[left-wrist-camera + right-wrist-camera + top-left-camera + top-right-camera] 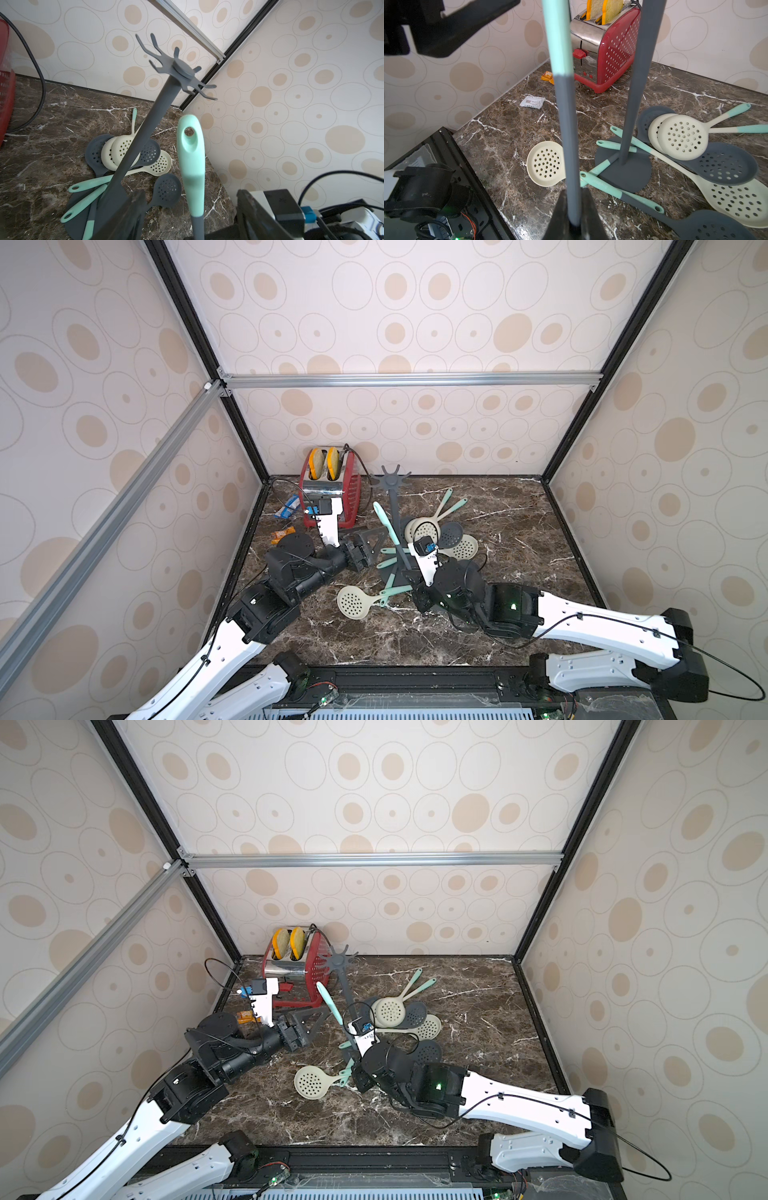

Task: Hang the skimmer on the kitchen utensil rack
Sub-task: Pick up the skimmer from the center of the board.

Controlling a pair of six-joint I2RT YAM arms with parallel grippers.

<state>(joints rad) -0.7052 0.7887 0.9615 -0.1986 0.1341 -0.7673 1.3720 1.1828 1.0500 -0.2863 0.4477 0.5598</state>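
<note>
Right gripper (pixel 574 200): clenching on the grey shaft of the skimmer (pixel 568 135), holding it close to upright, mint end pointing up.
Skimmer position: standing in the air just beside the rack pole, with the mint handle (pixel 384 524) showing in both top views; hanging hole in the tip (pixel 188 133) sitting below the crown, not yet resting on any hook; perforated head lying out of sight.
Kitchen utensil rack (pixel 390 480): standing upright on its round base (pixel 625 174) mid-table, star of curved hooks (pixel 182 69) rising above the held handle.
Left gripper (pixel 368 543): hovering beside the rack with jaws spread wide, gripping nothing; fingers (pixel 135 207) framing the mint handle in the left wrist view, possibly brushing it, though not clearly enough for telling.
Loose skimmers (pixel 440 535): lying in an overlapping pile of cream and grey heads just beside the base, several handles resting across it.
Cream skimmer (pixel 352 602): lying apart, nearer the front edge.
Toaster (pixel 328 497): sitting at the back, left of the rack, carrying two slices.
Packets: white one (pixel 532 102) and orange one (pixel 548 75) lying near the toaster on the marble table (pixel 519 531).
</note>
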